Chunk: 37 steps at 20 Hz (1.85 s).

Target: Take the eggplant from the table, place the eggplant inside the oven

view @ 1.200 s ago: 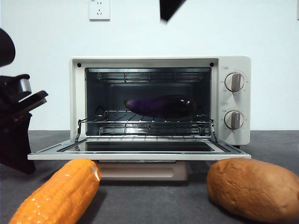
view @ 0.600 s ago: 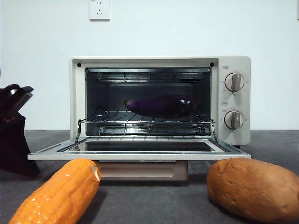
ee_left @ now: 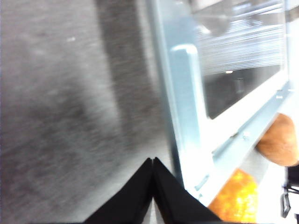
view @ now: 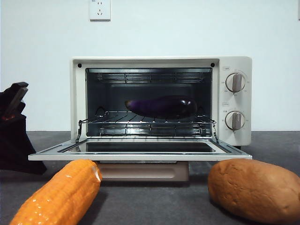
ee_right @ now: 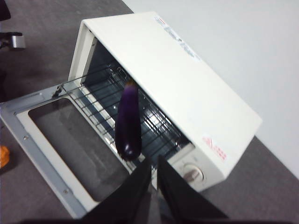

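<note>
The glossy purple eggplant point(view: 161, 107) lies lengthwise on the wire rack inside the cream oven point(view: 234, 98), whose door point(view: 140, 157) hangs open and flat. From high above, the right wrist view shows the eggplant point(ee_right: 127, 122) on the rack of the oven point(ee_right: 177, 74). My right gripper point(ee_right: 154, 163) is shut and empty, well above the oven. My left gripper point(view: 14, 101) is low at the left, beside the door's edge point(ee_left: 187, 116). In its own view the left gripper point(ee_left: 153, 161) is shut, empty and just over the table point(ee_left: 56, 116).
An orange corn cob point(view: 61, 194) lies in front of the door at the left. A brown potato-like lump point(view: 258, 187) sits in front at the right. The dropped door reaches out over the dark grey table point(view: 154, 201). A white wall stands behind the oven.
The black tip of the right arm at the top of the front view has gone out of view. The left arm has turned and shifted slightly at the left edge. The eggplant has not moved.
</note>
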Tool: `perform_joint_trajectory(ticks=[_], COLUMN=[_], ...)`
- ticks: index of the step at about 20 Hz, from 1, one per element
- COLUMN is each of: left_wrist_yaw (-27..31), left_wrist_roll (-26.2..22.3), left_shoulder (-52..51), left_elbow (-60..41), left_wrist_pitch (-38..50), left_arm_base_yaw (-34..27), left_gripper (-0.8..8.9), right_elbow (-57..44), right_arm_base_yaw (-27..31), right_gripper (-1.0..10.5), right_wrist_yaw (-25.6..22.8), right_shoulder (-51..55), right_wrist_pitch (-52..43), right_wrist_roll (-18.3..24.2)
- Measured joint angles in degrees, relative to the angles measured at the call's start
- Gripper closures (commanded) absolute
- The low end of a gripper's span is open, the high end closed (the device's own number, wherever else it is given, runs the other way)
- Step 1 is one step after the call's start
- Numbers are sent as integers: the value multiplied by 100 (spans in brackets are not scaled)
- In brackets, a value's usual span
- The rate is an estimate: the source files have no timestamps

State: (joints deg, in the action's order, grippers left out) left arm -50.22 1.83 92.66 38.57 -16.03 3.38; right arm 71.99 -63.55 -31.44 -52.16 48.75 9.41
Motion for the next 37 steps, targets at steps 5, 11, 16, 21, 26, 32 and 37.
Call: perform_joint_trajectory(ticks=[5,11,16,21,26,32,37], left_wrist_yaw=[-282,-391,-437,-490,-625,-675,367], left_wrist_roll=[0,37,197,236,236,234,214], left_shoulder=[28,101,109,109,109,101,-348], left_elbow=[0,153,621,1327,2208,3453,3711], left_wrist_pitch=[48,-142,-389,-914,-1368,-1722,-1941], left_arm_base_yaw=[-37,-68,-90,-101,-98,-96,20], left_gripper=[808,808,808,808,808,807,808], right_elbow=[0,0,0,0,0,-275,-1058], right_arm_base_yaw=[0,0,-4,-7,-11,-11,24], right_gripper=[943,943,943,943,943,943,942], right_wrist_yaw=[2,17,31,72,188,186,175], right_shoulder=[256,474,555,557,557,570,555], right_wrist_pitch=[520,1263,1805,2020,2022,1827,1421], right_wrist_roll=[-286,-767,-1145,-1353,-1419,-1425,-1412])
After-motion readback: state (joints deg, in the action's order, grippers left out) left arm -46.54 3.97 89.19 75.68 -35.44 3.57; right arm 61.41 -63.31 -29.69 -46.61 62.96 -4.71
